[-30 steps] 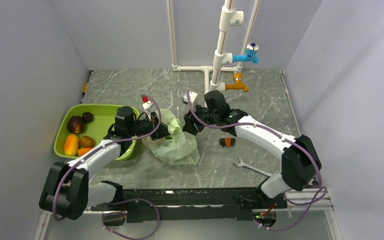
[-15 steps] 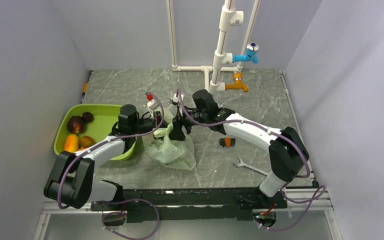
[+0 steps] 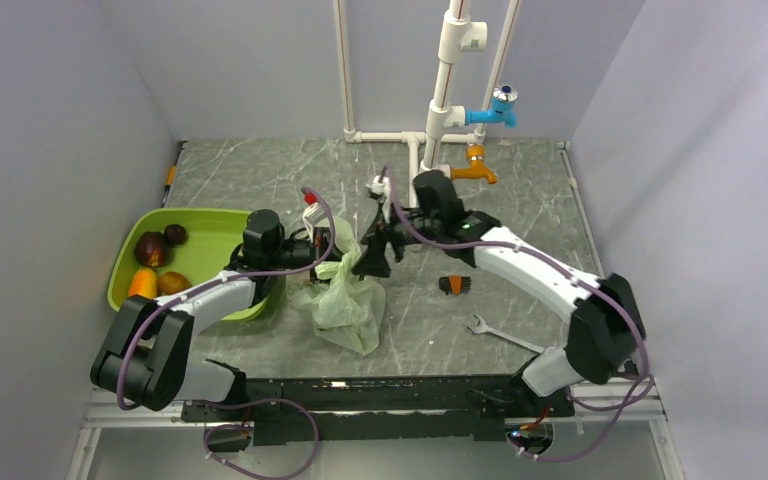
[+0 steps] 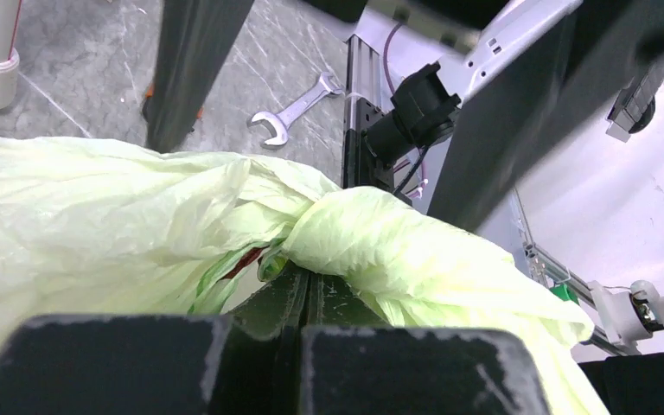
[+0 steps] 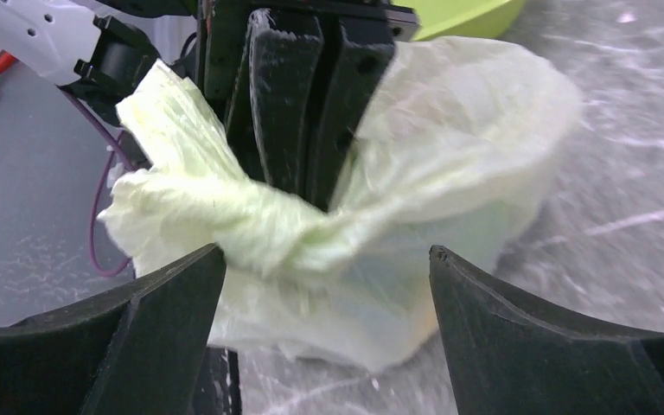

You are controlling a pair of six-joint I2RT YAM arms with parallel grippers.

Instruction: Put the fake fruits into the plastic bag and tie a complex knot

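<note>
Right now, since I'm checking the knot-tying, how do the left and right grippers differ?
The left gripper is shut, pinching a twisted fold of the plastic bag; the right gripper is open, jaws spread wide, gripping nothing. The left reaches in from the tray side, the right from the wrench side. Both meet at the bag's top.

Left pincer (image 4: 307,281) pinched; right pincer (image 5: 326,255) agape

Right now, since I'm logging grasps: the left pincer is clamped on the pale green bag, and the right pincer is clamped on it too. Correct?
Not quite: the right pincer is open, spread wide either side of the plastic bag, as the right wrist view shows. The left pincer is clamped on it.
</note>
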